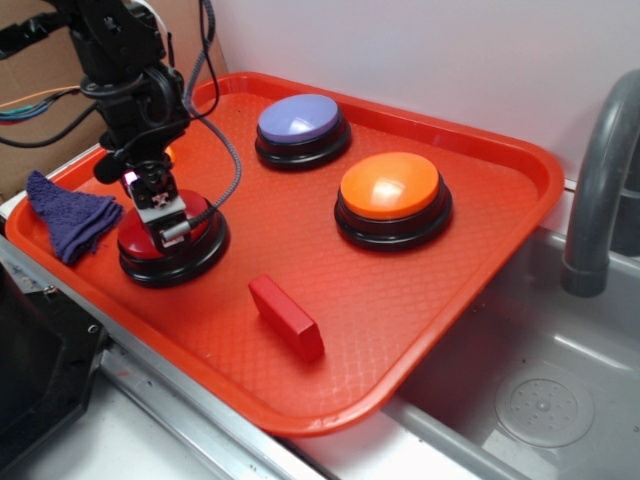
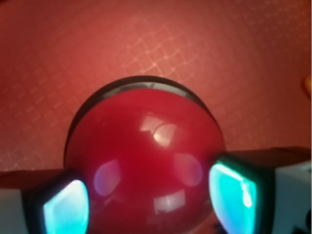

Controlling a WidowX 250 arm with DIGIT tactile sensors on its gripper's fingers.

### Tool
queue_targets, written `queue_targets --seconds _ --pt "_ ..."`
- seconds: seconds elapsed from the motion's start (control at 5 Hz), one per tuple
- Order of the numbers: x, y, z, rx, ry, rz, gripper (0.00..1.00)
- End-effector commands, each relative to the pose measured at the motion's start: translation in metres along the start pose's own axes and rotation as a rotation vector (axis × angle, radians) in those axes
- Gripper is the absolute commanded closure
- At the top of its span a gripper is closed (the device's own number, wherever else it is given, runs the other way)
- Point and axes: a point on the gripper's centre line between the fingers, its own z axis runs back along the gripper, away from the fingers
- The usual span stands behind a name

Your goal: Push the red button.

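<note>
The red button (image 1: pixel 138 240), a glossy dark-red dome on a black base, sits at the tray's left side. My gripper (image 1: pixel 165 222) is down on top of it, and the arm hides much of the dome. In the wrist view the dome (image 2: pixel 146 156) fills the middle and lies right under my gripper (image 2: pixel 150 204). The two glowing pads (image 2: pixel 66 207) stand wide apart at either side of the dome. The gripper is open and holds nothing.
The red tray (image 1: pixel 480 300) also holds a purple button (image 1: pixel 300 122) at the back, an orange button (image 1: pixel 390 187) to the right, a small flat red block (image 1: pixel 286 317) in front, and a blue cloth (image 1: pixel 70 212) at the left edge. A grey faucet (image 1: pixel 600 190) and a sink (image 1: pixel 540 400) lie to the right.
</note>
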Motion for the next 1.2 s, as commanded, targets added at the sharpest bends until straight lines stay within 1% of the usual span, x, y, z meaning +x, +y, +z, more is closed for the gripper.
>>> queue_targets --seconds 0.0,0.2,0.4,0.6,1.0 --pt "0.002 0.019 0.043 -0.023 -0.058 0.054 0.00" --pt "0.002 0.028 0.069 -0.009 -0.104 0.083 0.00" --pt "0.000 0.030 0.090 0.002 -0.135 0.104 0.00" --pt "-0.007 0.032 0.107 0.009 -0.145 0.136 0.00" --pt "-0.011 0.037 0.121 0.009 -0.160 0.160 0.00"
